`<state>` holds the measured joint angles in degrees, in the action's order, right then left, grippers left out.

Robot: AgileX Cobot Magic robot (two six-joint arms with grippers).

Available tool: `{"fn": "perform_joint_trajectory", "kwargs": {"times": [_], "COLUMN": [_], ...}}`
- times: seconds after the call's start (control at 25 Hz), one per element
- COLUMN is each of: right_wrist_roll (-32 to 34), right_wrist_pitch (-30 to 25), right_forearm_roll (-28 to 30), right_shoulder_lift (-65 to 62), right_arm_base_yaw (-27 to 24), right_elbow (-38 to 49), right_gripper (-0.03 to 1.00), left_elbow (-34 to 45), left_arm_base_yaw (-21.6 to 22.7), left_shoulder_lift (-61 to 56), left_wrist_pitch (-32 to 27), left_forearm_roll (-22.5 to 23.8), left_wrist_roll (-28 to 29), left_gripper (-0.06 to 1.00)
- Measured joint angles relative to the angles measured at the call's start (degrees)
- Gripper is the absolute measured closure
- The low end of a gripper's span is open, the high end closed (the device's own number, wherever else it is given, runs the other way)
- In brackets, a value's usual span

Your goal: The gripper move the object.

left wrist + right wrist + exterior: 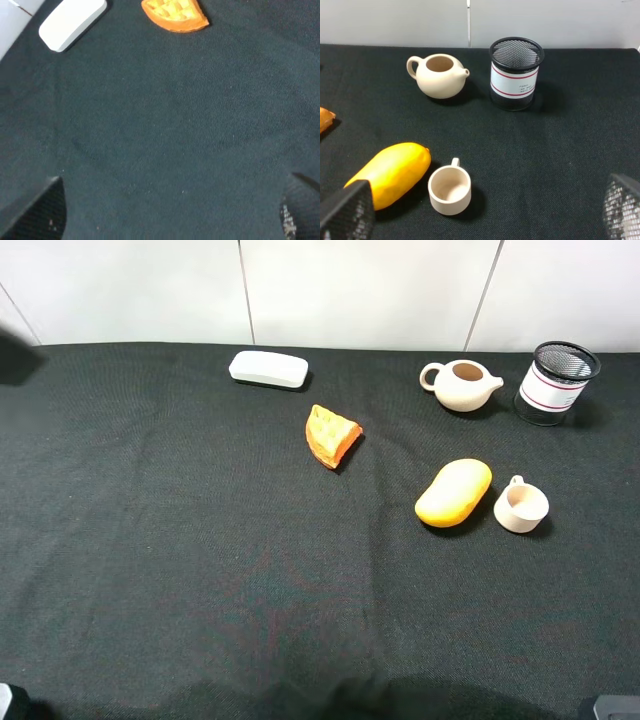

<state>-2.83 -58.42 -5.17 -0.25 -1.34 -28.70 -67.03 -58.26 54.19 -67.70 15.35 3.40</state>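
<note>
The object (453, 493), a glossy yellow-orange mango, is seen lying on its side on the black cloth (150, 540), untouched by either gripper. All places below are given relative to the mango, as seen in the exterior high view.

- Small beige cup (521, 507): just beside it on the right, handle at the far side, mouth up. Contact can't be confirmed; in the right wrist view the 2 look barely apart.
- Beige teapot (461, 385): behind it, toward the wall, lid opening visible, well apart.
- Black mesh holder (556, 383) with white label: behind it and to the right, upright, beside the teapot.
- Ridged orange wedge (331, 436): to its left and slightly behind, apart.
- White flat case (268, 369): farther left and behind, near the cloth's far edge.

Left gripper (172, 212): only 2 finger tips are shown at the lower corners of its wrist view, spread wide over bare cloth, nothing between them. Mango not seen in that view; wedge and white case are.

Right gripper (485, 215): 2 mesh-padded fingertips are seen far apart, jaws parted, nothing held. The mango lies well below 1 fingertip (347, 212), which partly overlaps it in view; there is no contact.
</note>
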Motion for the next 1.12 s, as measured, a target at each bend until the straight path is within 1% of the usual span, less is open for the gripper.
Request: {"fn": "perform_joint_trajectory", "kwargs": {"times": [0.16,0.24,0.32,0.44,0.84,1.12], "right_wrist_roll": [0.0,0.0,0.0,0.0,0.0,0.0], "right_wrist_pitch": [0.0,0.0,0.0,0.0,0.0,0.0], "right_forearm_roll": [0.0,0.0,0.0,0.0,0.0,0.0], "right_shoulder_lift": [0.0,0.0,0.0,0.0,0.0,0.0], "right_arm_base_yaw": [0.0,0.0,0.0,0.0,0.0,0.0], "right_elbow": [0.0,0.0,0.0,0.0,0.0,0.0], "right_gripper": [0.27,0.27,0.27,0.27,0.27,0.27], "left_elbow": [4.7,6.4,7.6,9.1,15.9,22.1], "left_arm_base_yaw": [0.0,0.0,1.0,4.7,21.6,30.4], "left_shoulder_lift": [-7.9,-11.2,-13.9,-17.5,-31.1,-40.4], "left_wrist_pitch": [0.0,0.0,0.0,0.0,0.0,0.0], "left_forearm_roll": [0.8,2.1,2.5,2.8,2.9,2.9], "left_wrist_roll": [0.0,0.0,0.0,0.0,-0.1,-0.1], "left_gripper": [0.04,0.04,0.04,0.04,0.04,0.04]}}
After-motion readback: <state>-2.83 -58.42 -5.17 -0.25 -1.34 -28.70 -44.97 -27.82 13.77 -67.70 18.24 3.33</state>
